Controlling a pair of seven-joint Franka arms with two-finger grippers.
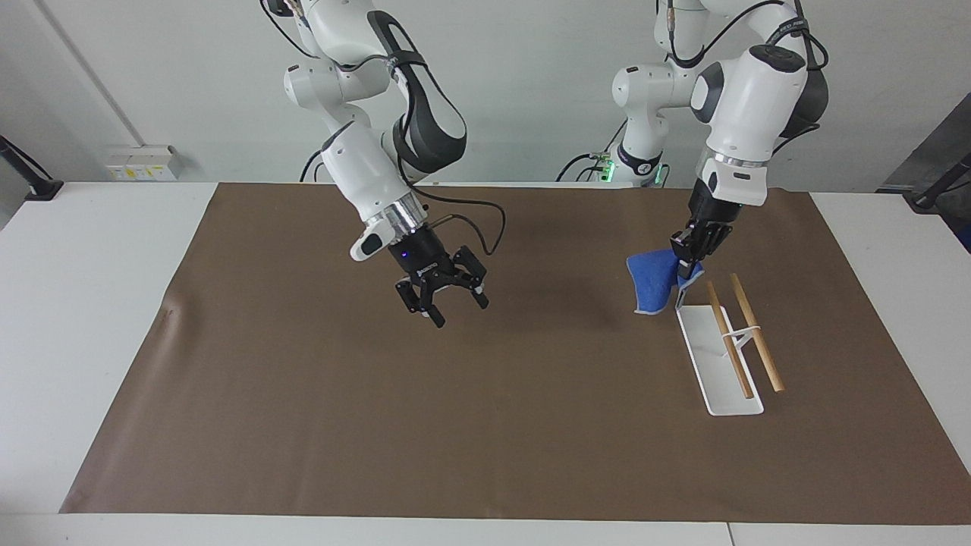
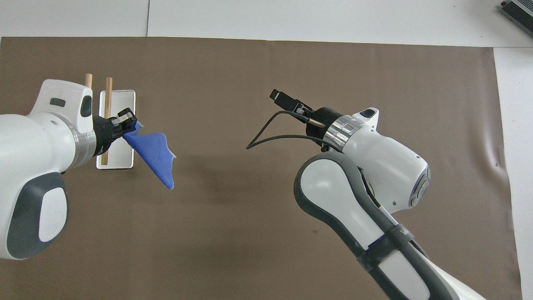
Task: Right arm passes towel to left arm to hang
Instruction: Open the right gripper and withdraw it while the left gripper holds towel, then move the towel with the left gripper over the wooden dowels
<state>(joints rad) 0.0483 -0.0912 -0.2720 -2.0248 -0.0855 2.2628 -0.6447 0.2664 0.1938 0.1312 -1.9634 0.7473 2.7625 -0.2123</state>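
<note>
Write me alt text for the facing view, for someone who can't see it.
The left claw is shut on a blue towel that hangs just above the brown mat, beside a white rack with two wooden rods. The right claw hangs open and empty over the middle of the mat.

— What carries everything?
— A white table (image 1: 91, 250), with a brown mat (image 1: 455, 425) spread over most of its top.
— And on the mat?
— A white rack (image 1: 717, 379) toward the left arm's end, its flat base lying on the mat, with two wooden rods (image 1: 758, 341) slanting side by side above the base.
</note>
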